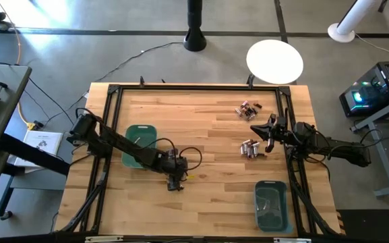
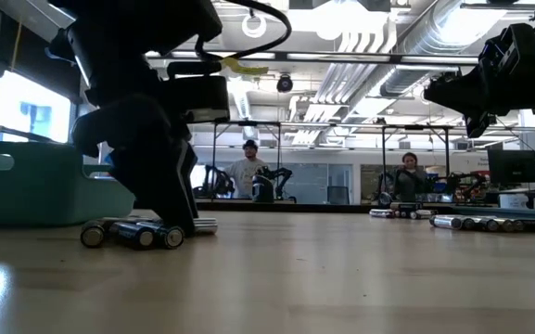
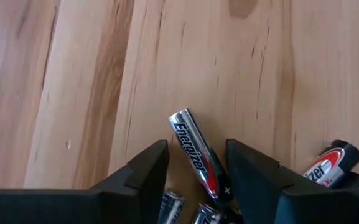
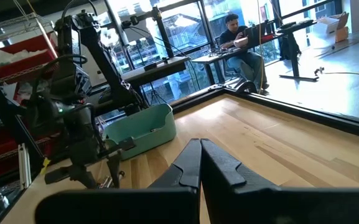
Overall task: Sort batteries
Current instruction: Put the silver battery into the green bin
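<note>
Over on the left, the left gripper point(image 3: 196, 171) is down on the table, fingers parted around a silver battery point(image 3: 196, 152) in a small cluster. It wants to close squarely on that one cell alone. The right gripper point(image 4: 200, 163) hangs clenched and empty, near the other batteries point(image 1: 250, 148).

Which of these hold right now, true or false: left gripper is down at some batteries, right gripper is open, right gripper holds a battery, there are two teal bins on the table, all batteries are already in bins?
1. The left gripper is down at a cluster of batteries on the table. True; its fingers straddle one battery.
2. The right gripper is open. False; its fingers are pressed together.
3. The right gripper holds a battery. False; nothing shows between its fingers.
4. Two teal bins are on the table. True; one by the left arm, one near the right arm.
5. All batteries are in bins. False; loose groups lie on the wood.
</note>
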Robot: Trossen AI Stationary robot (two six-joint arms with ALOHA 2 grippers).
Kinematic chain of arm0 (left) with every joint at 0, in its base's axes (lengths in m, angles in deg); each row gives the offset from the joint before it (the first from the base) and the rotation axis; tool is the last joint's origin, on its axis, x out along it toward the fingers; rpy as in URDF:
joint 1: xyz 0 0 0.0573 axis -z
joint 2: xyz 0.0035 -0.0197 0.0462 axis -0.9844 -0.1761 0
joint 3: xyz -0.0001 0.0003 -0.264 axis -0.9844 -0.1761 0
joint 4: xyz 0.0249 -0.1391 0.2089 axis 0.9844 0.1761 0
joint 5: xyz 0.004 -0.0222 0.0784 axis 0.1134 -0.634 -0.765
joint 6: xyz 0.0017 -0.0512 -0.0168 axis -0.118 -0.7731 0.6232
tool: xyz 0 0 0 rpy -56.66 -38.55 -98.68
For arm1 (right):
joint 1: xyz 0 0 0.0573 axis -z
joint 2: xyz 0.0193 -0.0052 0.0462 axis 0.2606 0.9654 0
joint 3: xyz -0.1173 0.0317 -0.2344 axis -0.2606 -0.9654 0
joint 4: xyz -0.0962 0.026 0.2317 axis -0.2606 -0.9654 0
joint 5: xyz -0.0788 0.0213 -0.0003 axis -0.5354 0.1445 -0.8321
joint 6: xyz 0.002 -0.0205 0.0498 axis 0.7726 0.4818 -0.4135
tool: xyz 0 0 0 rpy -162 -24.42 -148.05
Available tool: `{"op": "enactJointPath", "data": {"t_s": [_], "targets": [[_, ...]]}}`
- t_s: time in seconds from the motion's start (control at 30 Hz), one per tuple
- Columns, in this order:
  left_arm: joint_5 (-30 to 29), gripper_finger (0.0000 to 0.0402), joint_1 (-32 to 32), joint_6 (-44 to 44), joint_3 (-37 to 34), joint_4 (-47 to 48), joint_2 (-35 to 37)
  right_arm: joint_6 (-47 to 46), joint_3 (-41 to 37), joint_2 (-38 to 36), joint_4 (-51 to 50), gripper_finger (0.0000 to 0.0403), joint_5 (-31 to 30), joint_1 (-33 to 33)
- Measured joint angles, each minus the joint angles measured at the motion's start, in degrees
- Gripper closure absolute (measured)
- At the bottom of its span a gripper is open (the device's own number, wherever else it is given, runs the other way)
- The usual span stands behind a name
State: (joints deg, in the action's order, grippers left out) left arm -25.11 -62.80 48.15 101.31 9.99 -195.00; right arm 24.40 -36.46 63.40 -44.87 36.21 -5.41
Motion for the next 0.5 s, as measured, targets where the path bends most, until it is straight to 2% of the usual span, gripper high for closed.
{"op": "enactJointPath", "data": {"t_s": [0.13, 0.33, 0.43, 0.5], "targets": [[-0.67, 0.0284, -0.22, 1.17, -0.02, -0.17, -0.1, 0.0, 0.02, -0.01, -0.01, 0.0403, -0.02, 0.0], [-0.64, 0.0361, -1.66, 0.85, -0.13, -1.72, -0.04, 0.02, 0.02, 0.0, 0.0, 0.0403, -0.02, 0.02], [-0.94, 0.0367, -2.35, 2.37, -0.15, -3.91, -0.21, 0.01, 0.02, -0.02, -0.02, 0.0403, -0.02, 0.01], [-3.22, 0.0367, -2.49, 3.87, -0.35, -6.46, 0.04, 0.0, 0.02, -0.01, -0.02, 0.0403, -0.02, 0.0]]}}
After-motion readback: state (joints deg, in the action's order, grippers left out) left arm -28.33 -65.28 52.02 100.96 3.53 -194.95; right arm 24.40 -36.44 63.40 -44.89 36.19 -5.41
